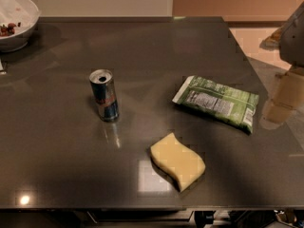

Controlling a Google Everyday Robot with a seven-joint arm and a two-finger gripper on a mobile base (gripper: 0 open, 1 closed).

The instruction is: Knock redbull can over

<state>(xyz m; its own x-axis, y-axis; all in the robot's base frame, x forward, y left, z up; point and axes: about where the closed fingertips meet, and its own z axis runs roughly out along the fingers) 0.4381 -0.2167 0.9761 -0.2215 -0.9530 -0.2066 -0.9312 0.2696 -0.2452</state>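
Dark, glossy surface (57, 165) carries the redbull can (104, 95), upright, left of centre, well apart from the green bag (217, 102) and the yellow sponge (177, 161). The gripper (295, 34) shows only as a grey and tan form at the right edge, far from the can; nothing is seen in contact with it; whether it is open or closed cannot be told. Risks, as judged: a long reach across could sweep the bag or sponge; a low or glancing push may slide the can instead of toppling it; once down, the can may roll toward an edge.
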